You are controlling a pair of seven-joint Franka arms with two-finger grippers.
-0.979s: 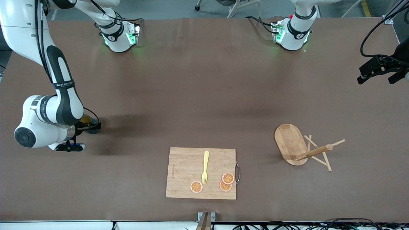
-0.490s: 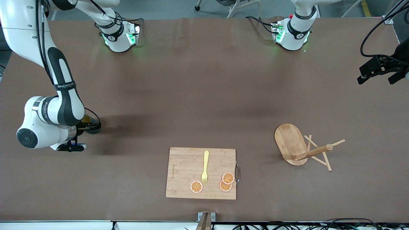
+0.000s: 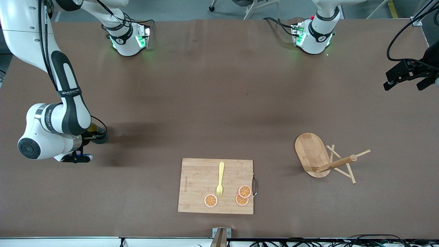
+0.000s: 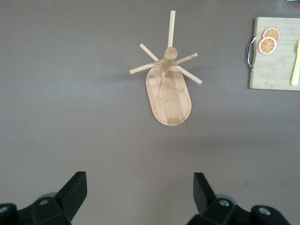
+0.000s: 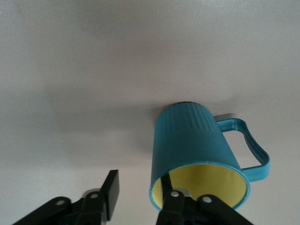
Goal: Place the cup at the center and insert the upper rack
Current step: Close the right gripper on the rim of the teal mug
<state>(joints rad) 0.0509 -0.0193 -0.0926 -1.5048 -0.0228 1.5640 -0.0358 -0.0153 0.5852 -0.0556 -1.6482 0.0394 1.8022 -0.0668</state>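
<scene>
Right claw (image 5: 140, 199) down at the right arm's end of the table (image 3: 212, 103), one finger inside the cup (image 5: 197, 152), the other outside its wall and not yet touching; cup standing on the table. Left claw (image 4: 140, 190) waiting high with fingers apart, straight over bare table. Just past it, the upper rack (image 4: 168, 84), standing upright; farther off, the cutting board (image 3: 216, 187).

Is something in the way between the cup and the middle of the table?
Nothing visible is. The right pincer straddles the cup's rim at the right arm's end of the table. The cutting board and the upright upper rack lie nearer the front camera, off that path.
</scene>
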